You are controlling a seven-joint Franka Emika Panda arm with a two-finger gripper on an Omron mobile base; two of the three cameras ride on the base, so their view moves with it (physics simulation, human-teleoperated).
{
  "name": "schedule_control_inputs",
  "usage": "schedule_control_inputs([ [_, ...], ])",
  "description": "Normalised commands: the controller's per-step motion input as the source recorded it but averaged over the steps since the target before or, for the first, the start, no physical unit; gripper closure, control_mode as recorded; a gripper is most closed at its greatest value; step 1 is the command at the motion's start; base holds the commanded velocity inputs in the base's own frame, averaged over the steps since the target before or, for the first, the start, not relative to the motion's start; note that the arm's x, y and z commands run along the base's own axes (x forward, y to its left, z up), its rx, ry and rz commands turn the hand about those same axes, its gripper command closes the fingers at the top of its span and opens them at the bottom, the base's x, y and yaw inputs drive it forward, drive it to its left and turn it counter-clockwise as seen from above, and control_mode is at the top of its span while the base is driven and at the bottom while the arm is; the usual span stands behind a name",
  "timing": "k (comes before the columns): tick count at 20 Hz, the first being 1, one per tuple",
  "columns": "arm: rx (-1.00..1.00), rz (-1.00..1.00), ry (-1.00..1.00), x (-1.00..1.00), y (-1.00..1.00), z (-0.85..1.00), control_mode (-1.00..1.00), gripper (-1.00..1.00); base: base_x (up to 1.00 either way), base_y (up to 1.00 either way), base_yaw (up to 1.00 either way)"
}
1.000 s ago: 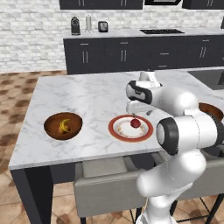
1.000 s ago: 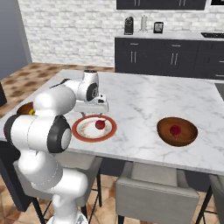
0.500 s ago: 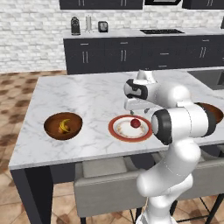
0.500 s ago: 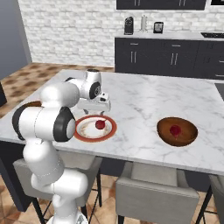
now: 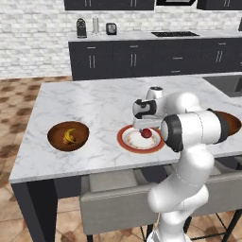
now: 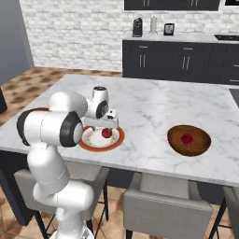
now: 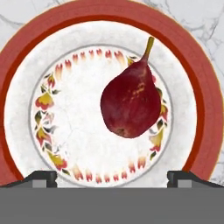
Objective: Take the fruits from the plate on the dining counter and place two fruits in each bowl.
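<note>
Left bowl [image 5: 68, 136]: you see it near the counter's left end in the left base view, with a yellow banana [image 5: 69, 136] and something orange beside it inside.
Dining counter [image 5: 94, 106]: your white marble slab carries both bowls and the plate.
Plate [image 7: 26, 52]: it sits between the two bowls near the front edge; in the hand view its red-orange rim rings a white centre with a small floral band.
Red fruit [image 7: 130, 101]: the one piece left on your plate, lying on its side right of centre, stem toward the rim.
Gripper [image 7: 112, 177]: it hangs straight above the plate, fingertips spread wide, holding nothing.
Right bowl [image 6: 189, 140]: well apart to the plate's right, you find one red fruit with stem [image 6: 186, 139] in it.
</note>
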Motion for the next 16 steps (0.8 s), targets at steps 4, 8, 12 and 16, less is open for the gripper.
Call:
schedule_control_inputs([
  [4,0.00,-0.07,-0.05,0.23,0.00,0.00,-1.00,-1.00,0.00,0.00,0.00],
  [8,0.00,-0.14,0.00,0.15,0.00,0.00,-1.00,-1.00,0.00,0.00,0.00],
  [12,0.00,-0.21,0.00,0.36,0.00,0.00,-1.00,-1.00,0.00,0.00,0.00],
  [16,0.00,-0.09,0.05,0.14,-0.12,0.00,-1.00,-1.00,0.00,0.00,0.00],
])
